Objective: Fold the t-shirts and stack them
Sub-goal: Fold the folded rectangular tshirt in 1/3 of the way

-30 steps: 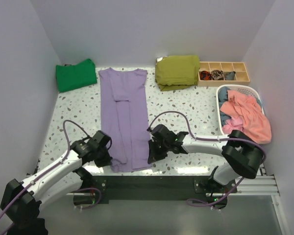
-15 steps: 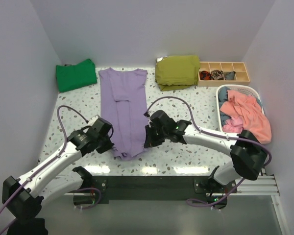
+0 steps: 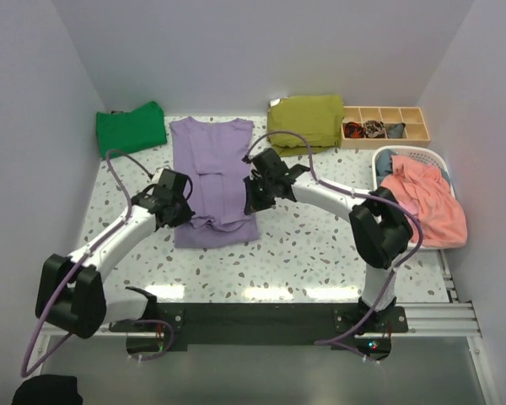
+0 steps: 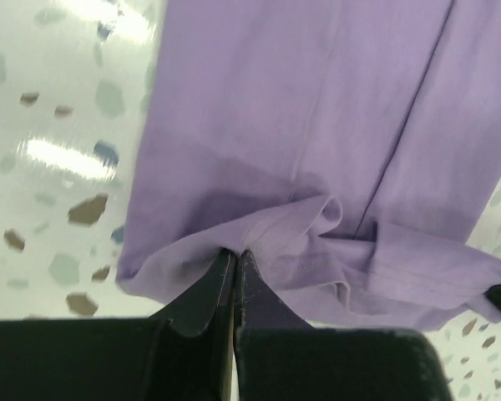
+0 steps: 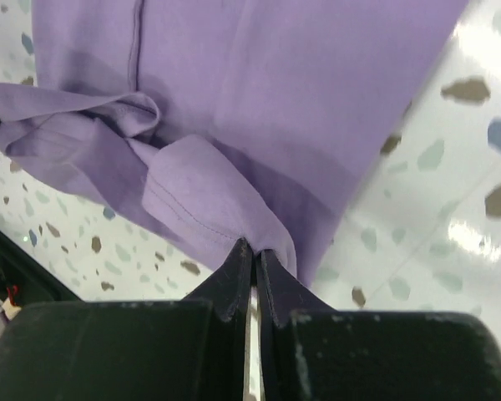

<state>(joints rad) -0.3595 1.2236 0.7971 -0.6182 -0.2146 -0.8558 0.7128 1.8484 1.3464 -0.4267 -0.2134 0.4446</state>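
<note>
Basket [image 3: 409, 151] with pink garment [image 3: 423, 199]; lavender t-shirt [image 3: 211, 160] outside.

The black pincer [image 5: 252, 251] is at the bottom of the picture. Its two fingers are pressed tight together, and they pinch a bit of the purple shirt [image 5: 301, 83] at the tips. The pinched bit is pulled up into a soft flap, and a line of small stitches runs along its edge. Behind the flap the cloth is bunched into a few folds. Higher up, the shirt lies flat and smooth and fills most of the picture. A long straight seam runs down it near the top left. The shirt lies on a shiny white table [image 5: 451, 209] with little grey, brown and blue spots. The table shows on the right and at the lower left.
</note>
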